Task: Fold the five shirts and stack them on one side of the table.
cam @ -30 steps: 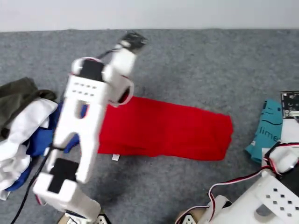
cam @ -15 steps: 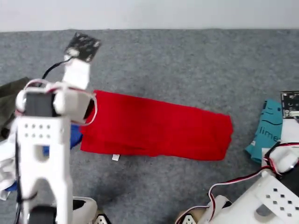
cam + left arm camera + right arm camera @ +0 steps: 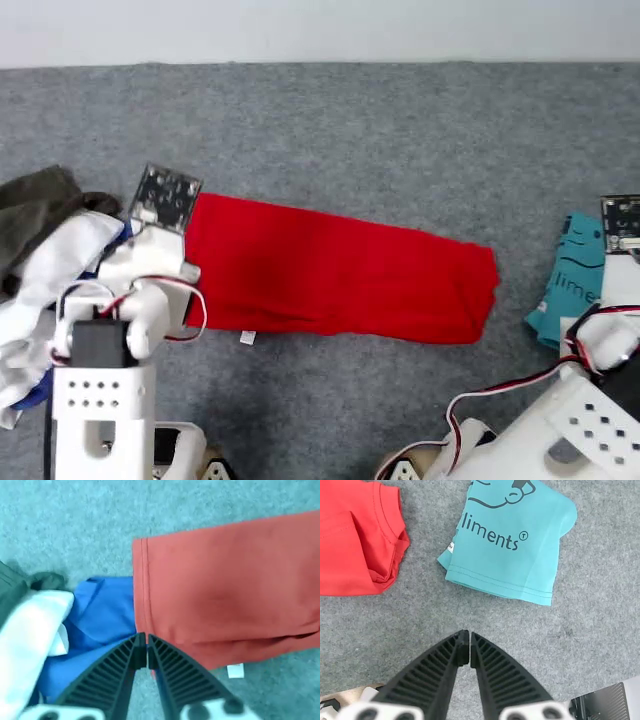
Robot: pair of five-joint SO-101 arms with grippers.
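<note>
Right, biggest risk atm: the left gripper (image 3: 141, 645) is hanging w/ its jaws pressed together, nothing visibly between them, right where the red shirt (image 3: 225, 585) is meeting the blue shirt (image 3: 100, 625). A pinch going down there is prob catching both fabrics and dragging the blue one, plus the white shirt (image 3: 30, 630) bunched against it, out of the heap. Second worry: the red shirt is already lying folded into a layered band, so grabbing just the top layer is likely peeling it open instead of carrying the whole end over. Third: the right gripper (image 3: 465, 639), also clamped shut and empty, is hovering over bare table (image 3: 400, 130) just beside the folded teal shirt (image 3: 512, 540), so a low sweep toward the red cloth is risking a snag on that one.

As for the lie, the red shirt (image 3: 340, 275) is sitting mid-table, btwn the heap w/ the olive shirt (image 3: 35, 205) and the teal shirt. Its long axis is running side to side, dipping a bit toward the arms at the teal end, so an end-over-end fold is prob landing crooked unless corrected. The stitched hem is pointing at the heap, and what is looking like a sleeve end is pointing at the teal shirt. A small white tag (image 3: 247, 338) is poking out on the arms' side.
</note>
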